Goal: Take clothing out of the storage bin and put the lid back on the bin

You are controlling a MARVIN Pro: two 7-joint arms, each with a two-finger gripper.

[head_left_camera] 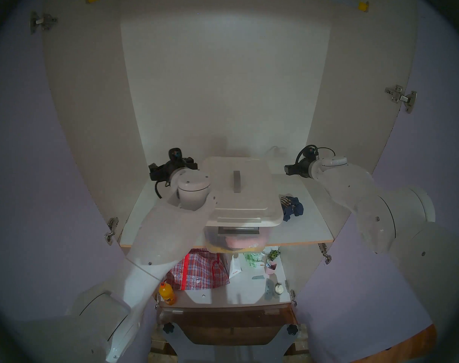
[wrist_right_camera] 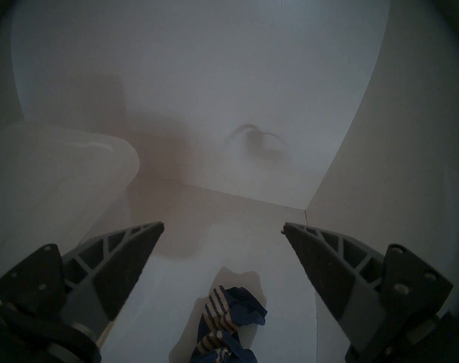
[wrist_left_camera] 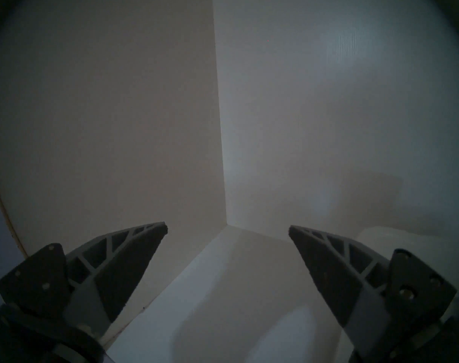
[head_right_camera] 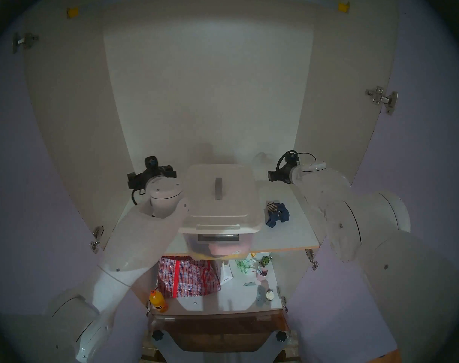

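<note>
Two sets of fingers stand spread wide and empty. Nearest, at the shelf's [head_left_camera: 314, 234] front edge, the storage bin [head_left_camera: 212, 239] sits with the lid [head_left_camera: 244, 192] on top, its grey strap handle [head_left_camera: 236, 181] at the centre; pink cloth [head_left_camera: 238, 242] shows through the clear wall. Just right of the bin, the clothing [head_left_camera: 292, 204] lies on the shelf as a navy bundle with a striped part, touching nothing else. Farther back, the left fingers [wrist_left_camera: 227, 227] hang above the shelf's left rear corner, released and clear of the lid. The right fingers [wrist_right_camera: 223, 226] hang apart beyond the clothing [wrist_right_camera: 228, 325], holding nothing.
</note>
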